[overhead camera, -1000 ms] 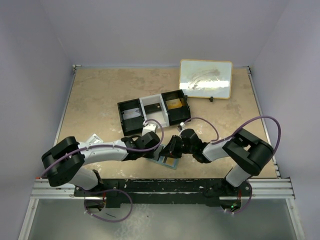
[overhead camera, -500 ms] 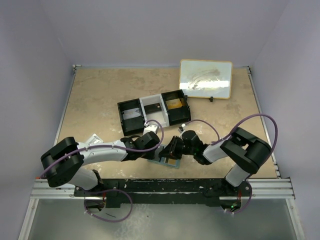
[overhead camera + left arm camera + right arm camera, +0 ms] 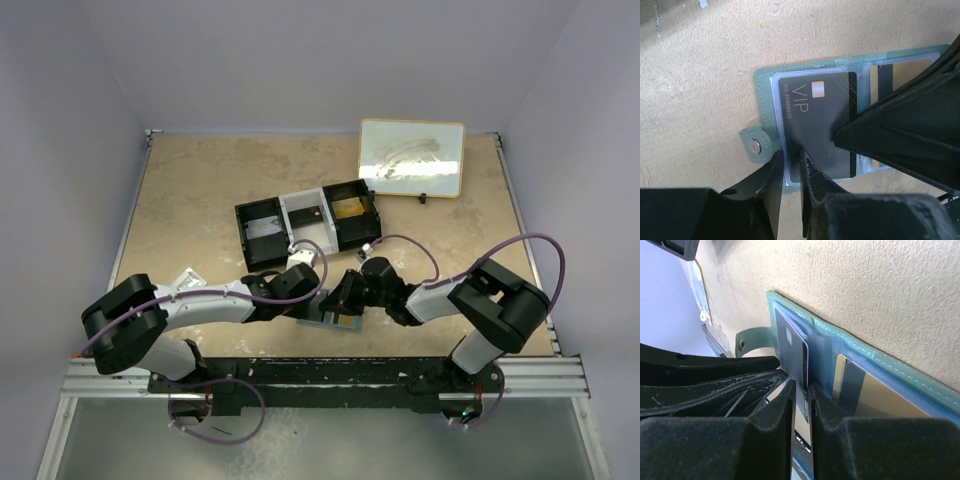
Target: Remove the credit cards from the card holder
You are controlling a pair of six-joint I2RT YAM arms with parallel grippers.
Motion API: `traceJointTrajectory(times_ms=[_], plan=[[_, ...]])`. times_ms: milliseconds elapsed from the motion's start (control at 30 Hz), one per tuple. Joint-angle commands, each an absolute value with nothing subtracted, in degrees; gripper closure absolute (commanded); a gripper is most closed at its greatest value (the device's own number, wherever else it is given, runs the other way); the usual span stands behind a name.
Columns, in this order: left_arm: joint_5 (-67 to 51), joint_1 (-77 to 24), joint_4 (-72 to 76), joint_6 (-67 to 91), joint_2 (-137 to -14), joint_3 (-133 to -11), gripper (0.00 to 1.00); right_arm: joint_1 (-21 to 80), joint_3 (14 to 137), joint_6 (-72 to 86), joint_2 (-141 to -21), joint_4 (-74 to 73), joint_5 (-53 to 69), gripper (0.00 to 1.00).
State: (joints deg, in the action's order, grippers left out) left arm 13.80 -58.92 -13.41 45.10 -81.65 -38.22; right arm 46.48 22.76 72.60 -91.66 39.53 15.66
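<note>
Left end effector [image 3: 790, 170] grips card holder [image 3: 761, 92] edge; right [image 3: 801, 392] pinches dark card [image 3: 815, 117].

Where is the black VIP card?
In the left wrist view, the black VIP card lies in the left half of the open card holder, its edge pinched by the right gripper.

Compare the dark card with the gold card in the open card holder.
The dark card is black with VIP lettering; the gold card is tan with a dark stripe. The right fingers pinch the dark card's edge; the gold card lies untouched in its pocket. Both are thin rectangles within the open card holder.
</note>
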Motion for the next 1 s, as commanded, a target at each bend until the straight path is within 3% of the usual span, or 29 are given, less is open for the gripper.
traceJointTrajectory(times_ms=[0,267,567,767,967], plan=[[15.2,-59.2,-12.8,46.2,-82.3,-38.4,0.84,46.6,21.8,71.7,-89.8,40.9,15.5,0.81],[15.6,-59.2,-13.5,46.3,-82.7,-38.5,0.85,46.6,20.2,73.0,-88.4,41.9,16.4,0.78],[16.2,-59.2,-13.7,46.4,-82.5,-38.3,0.86,46.5,19.5,73.3,-88.0,44.6,17.0,0.89],[16.0,-59.2,-13.3,46.2,-82.2,-38.6,0.86,46.5,22.0,73.0,-91.1,43.7,17.3,0.85],[16.6,-59.2,-14.0,46.3,-81.9,-38.2,0.86,46.5,18.9,74.9,-88.9,45.8,15.4,0.97]])
